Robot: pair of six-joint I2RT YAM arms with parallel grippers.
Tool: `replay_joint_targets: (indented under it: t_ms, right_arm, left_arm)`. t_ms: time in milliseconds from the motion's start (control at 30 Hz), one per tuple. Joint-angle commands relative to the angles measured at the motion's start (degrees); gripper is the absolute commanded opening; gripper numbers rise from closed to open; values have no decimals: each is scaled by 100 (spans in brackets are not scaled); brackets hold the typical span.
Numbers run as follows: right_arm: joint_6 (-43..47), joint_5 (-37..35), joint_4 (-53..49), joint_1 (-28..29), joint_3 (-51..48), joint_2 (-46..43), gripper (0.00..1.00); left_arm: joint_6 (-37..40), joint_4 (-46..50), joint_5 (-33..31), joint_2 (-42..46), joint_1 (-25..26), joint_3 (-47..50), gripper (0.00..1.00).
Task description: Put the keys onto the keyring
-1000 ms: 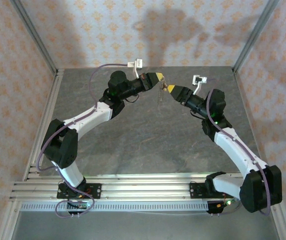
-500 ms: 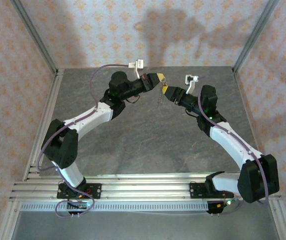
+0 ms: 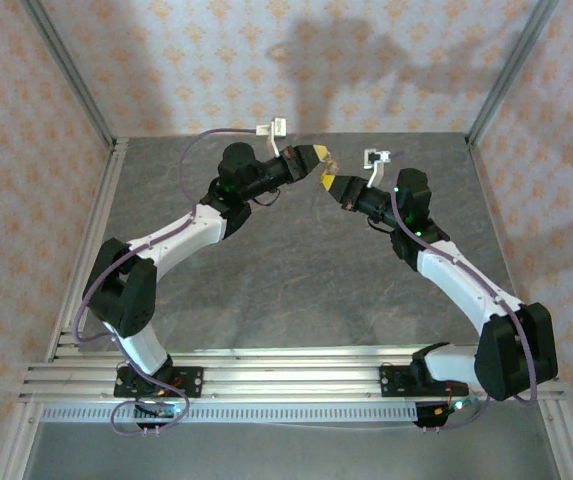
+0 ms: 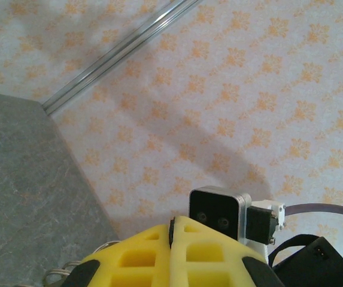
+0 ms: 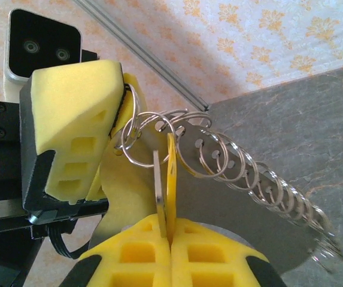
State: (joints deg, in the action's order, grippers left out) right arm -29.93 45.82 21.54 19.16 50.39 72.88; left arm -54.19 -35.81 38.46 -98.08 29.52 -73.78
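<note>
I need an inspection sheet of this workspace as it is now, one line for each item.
Surface: grey mottled table.
Job's things: key standing upright, its top at the keyring, a chain of wire rings held in the air; threaded or not, cannot tell.
Clutter: nothing seen.
Grippers: left gripper shut on the keyring's end; right gripper shut on the key.
Cables: purple cable along the left arm, another along the right arm.
Surroundings: orange-patterned walls, metal frame posts.
</note>
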Motion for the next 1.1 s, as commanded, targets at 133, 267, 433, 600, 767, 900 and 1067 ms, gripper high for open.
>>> replay_joint_targets:
  t_ms: [133, 267, 433, 600, 767, 900, 1067]
  right_arm:
    - [396, 469, -255, 352, 445, -2, 0]
    - [516, 596, -413, 431, 551, 37, 0]
    - [602, 729, -601, 438, 648, 113, 0]
    - [716, 608, -841, 431, 662, 86, 6]
    - [830, 517, -1198, 176, 381, -365, 42]
    - [600, 665, -1117, -318, -64, -868, 43]
    - [155, 512, -728, -791, -413, -1361, 42]
  left_arm:
    - [-101, -497, -58, 5, 30, -132, 0]
    - [-109, -493, -58, -8, 29, -130, 0]
    - [-110, -508, -66, -23, 34, -128, 0]
    - [-118, -518, -66, -20, 37, -126, 0]
    - [-109, -497, -32, 8, 37, -140, 0]
    - [-100, -514, -14, 17, 37, -154, 0]
    - [-106, -532, 38, 26, 40, -172, 0]
